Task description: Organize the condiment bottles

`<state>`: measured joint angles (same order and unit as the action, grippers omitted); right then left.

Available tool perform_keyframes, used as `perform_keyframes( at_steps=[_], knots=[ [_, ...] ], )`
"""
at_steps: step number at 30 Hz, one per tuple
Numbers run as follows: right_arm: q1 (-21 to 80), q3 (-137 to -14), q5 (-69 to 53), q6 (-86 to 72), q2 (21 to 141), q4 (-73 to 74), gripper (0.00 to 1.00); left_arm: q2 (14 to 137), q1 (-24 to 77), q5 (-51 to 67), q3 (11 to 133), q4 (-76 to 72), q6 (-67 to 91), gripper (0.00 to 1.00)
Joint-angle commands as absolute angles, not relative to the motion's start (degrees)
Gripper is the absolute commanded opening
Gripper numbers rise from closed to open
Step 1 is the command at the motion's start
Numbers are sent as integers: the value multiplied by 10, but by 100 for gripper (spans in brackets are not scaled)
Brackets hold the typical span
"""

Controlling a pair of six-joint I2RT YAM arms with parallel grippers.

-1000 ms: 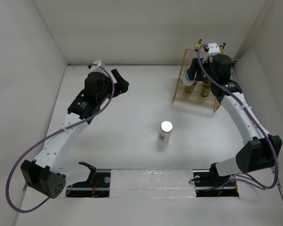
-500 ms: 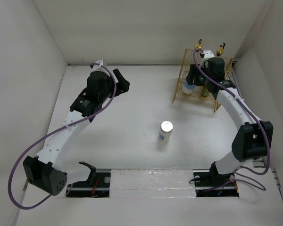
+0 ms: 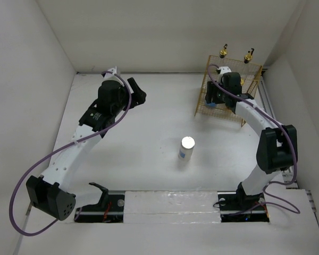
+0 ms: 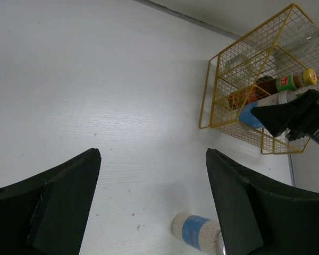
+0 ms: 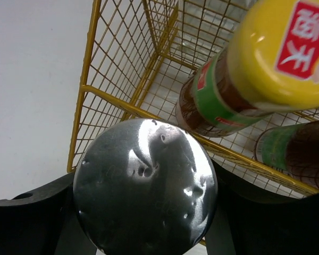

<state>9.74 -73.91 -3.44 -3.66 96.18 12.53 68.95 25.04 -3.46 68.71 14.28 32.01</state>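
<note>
My right gripper (image 3: 215,96) (image 5: 145,212) is shut on a white silver-topped shaker (image 5: 145,186) at the front left of the gold wire rack (image 3: 227,109); its blue label shows in the left wrist view (image 4: 251,113). Two brown sauce bottles (image 5: 255,69) (image 5: 295,154) stand in the rack just behind it. Two gold-capped glass bottles (image 3: 223,52) (image 3: 248,55) stand at the rack's back. The second shaker (image 3: 186,148) (image 4: 198,232) stands alone mid-table. My left gripper (image 3: 136,91) (image 4: 153,159) is open and empty, above the table's far left.
The rack (image 4: 239,79) stands in the back right corner, close to the right wall (image 3: 308,79). White walls enclose the table on the left, back and right. The arm bases and a rail (image 3: 165,204) sit at the near edge.
My right arm has lowered and moved left with the shaker, down to the rack's front left. The left arm has barely moved. The mid-table shaker has not moved.
</note>
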Motion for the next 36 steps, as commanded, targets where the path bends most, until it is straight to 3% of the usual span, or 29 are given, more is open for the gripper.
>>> perform_keyframes(
  at_steps=[1,2,4,5,9,18,19,21,22,23,24,25,26,27,28,29,36],
  knots=[
    [107,-734,-25,-55,964,79,50,688,252,-44,683,116,314,77],
    [107,-734,-25,-55,964,79,61,688,252,-49,683,116,314,77],
    [120,-734,-25,-62,948,79,72,688,252,-54,688,121,314,77],
    [120,-734,-25,-62,941,79,82,688,252,-54,688,121,309,78],
    [134,-748,-6,-62,893,126,98,688,252,-61,694,127,308,79],
    [190,-707,35,-62,711,186,100,683,252,-71,707,132,303,81],
    [201,-679,25,-55,678,186,98,683,252,-71,712,137,298,81],
    [249,-644,-7,-48,645,202,76,683,252,-71,712,137,298,81],
    [268,-610,-19,-47,619,208,28,678,252,-76,718,137,298,81],
    [287,-594,-39,-42,607,215,16,678,252,-76,718,137,298,77],
    [326,-577,-50,-42,597,221,13,678,252,-76,718,137,298,76],
    [344,-561,-59,-42,591,229,18,672,252,-76,718,137,298,76],
    [361,-536,-59,-50,591,235,40,672,252,-76,718,143,298,76],
    [376,-530,-59,-57,591,245,56,672,252,-76,718,143,298,76],
    [401,-523,-50,-70,591,264,88,667,252,-82,718,143,293,76],
    [413,-523,-50,-70,596,265,97,667,252,-82,718,148,293,76],
    [443,-511,-37,-92,651,259,100,650,252,-87,718,154,293,78]
  ],
)
